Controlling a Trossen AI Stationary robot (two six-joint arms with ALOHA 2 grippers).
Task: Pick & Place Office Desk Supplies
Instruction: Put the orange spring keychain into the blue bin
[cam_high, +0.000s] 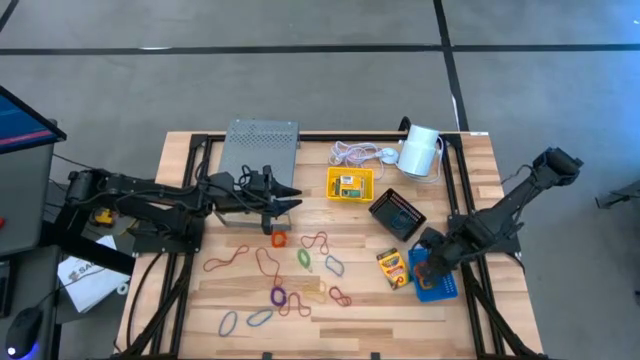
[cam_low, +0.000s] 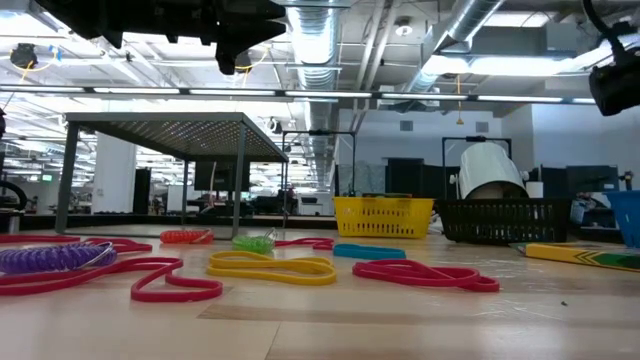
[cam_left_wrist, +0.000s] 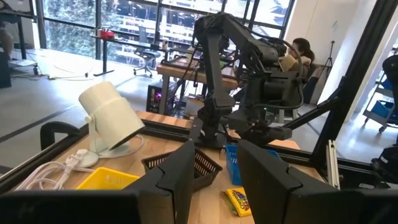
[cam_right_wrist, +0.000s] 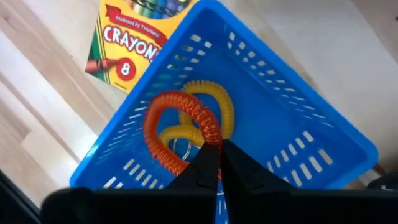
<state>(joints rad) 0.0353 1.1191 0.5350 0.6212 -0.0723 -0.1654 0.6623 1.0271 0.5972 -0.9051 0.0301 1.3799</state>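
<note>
High view: a wooden bench (cam_high: 240, 300) carries two dark arms, one from each side. The right gripper (cam_right_wrist: 217, 163) hangs over the blue tray (cam_right_wrist: 323, 134) near the bench's right edge, its fingers (cam_right_wrist: 202, 168) shut on a red coil band (cam_right_wrist: 177, 134). That coil lies in the tray, overlapping a yellow coil band (cam_right_wrist: 217, 102). A crayon box (cam_right_wrist: 134, 37) lies flat on the wood just beside the blue tray, toward the bench's middle. The black mesh tray (cam_high: 398, 213) sits between the blue tray and the yellow tray (cam_high: 350, 184), which stands near the far edge at the middle. The left gripper (cam_high: 290, 205) is raised above the bench left of the yellow tray, its fingers (cam_left_wrist: 180, 171) apart and holding nothing. Many coloured bands (cam_high: 300, 275) lie scattered across the middle and near edge, among them an orange coil (cam_high: 279, 240) just below the left gripper. A grey mesh shelf (cam_high: 260, 147) stands at the far edge toward the left. A white cord (cam_high: 352, 153) and a white cylinder (cam_high: 419, 150) lie at the far edge toward the right.
</note>
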